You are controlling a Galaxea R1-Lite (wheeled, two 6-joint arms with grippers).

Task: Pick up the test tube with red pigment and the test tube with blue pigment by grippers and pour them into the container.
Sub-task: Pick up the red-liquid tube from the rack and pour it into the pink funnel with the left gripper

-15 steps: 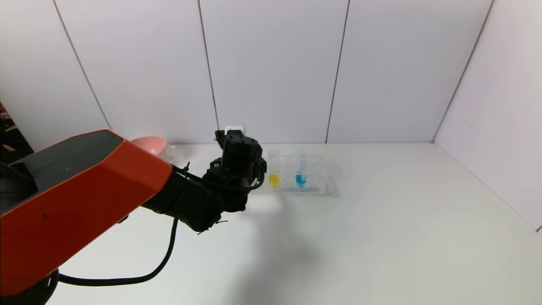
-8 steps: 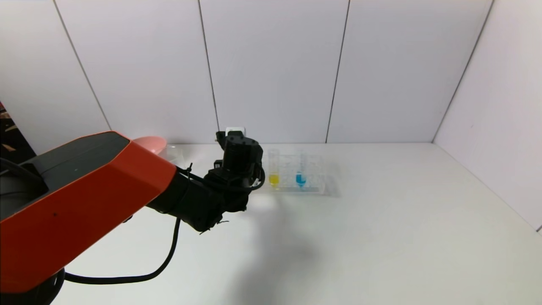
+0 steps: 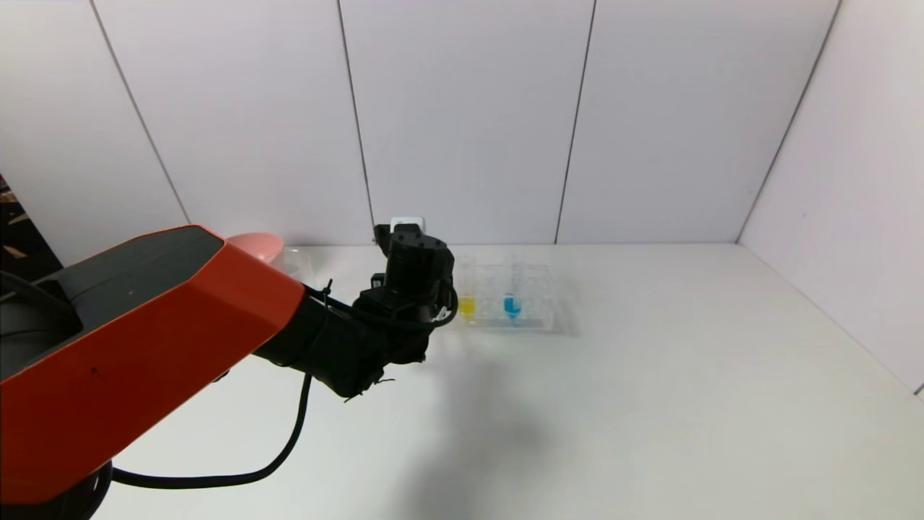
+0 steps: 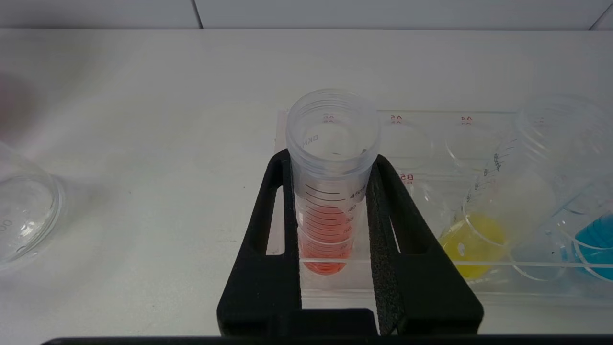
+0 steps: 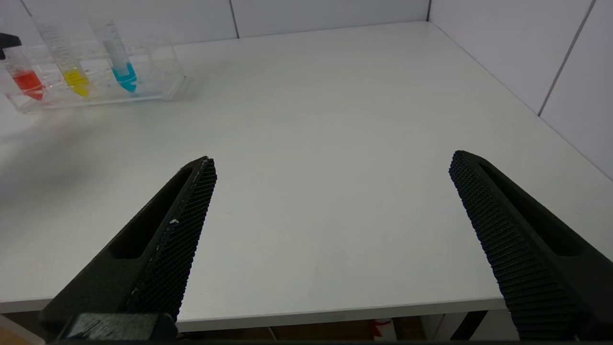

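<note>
The test tube with red pigment (image 4: 329,201) stands upright in the end slot of a clear rack (image 4: 421,143). My left gripper (image 4: 332,160) is shut on it just below its open mouth, a pad pressed to each side. In the head view the left gripper (image 3: 415,263) hides this tube. The test tube with blue pigment (image 3: 512,300) stands four slots to the right in the rack (image 3: 541,318). The container (image 3: 297,263), a clear beaker, sits left of the rack, in the left wrist view (image 4: 24,225) too. My right gripper (image 5: 333,160) hangs open over the table's front edge, holding nothing.
A tube with yellow liquid (image 3: 467,303) stands between the red and blue ones. A pink bowl (image 3: 253,244) sits behind the beaker at the back left. White wall panels close the table at the back and right.
My left gripper's fingers have closed from wide open onto the red tube. The arm has shifted slightly toward the rack. The tubes and rack have stayed in place.
</note>
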